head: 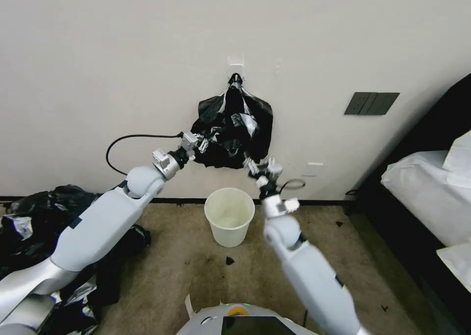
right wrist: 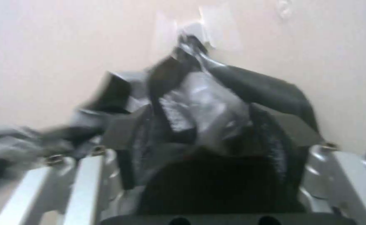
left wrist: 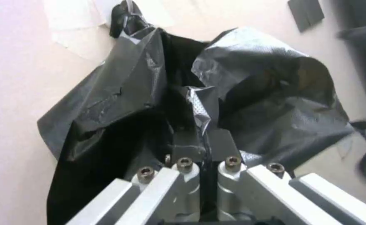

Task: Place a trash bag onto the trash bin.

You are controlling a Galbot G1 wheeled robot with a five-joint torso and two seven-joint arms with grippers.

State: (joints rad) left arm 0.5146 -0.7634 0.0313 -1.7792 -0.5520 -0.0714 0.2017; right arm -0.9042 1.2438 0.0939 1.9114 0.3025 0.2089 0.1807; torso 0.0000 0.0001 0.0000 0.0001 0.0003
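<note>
The trash bag (head: 231, 126) hangs from a wall hook (head: 236, 75) straight above the trash bin (head: 229, 216), its long axis running down toward the bin's open mouth. In the head view my left gripper (head: 200, 143) meets the bag's lower left edge and my right gripper (head: 256, 167) its lower right corner; both arms reach up and forward, equally near. From my left wrist, the pads (left wrist: 187, 145) are pressed together on a fold of film. From my right wrist, the fingers (right wrist: 120, 131) stand apart with the bag bunched between them.
</note>
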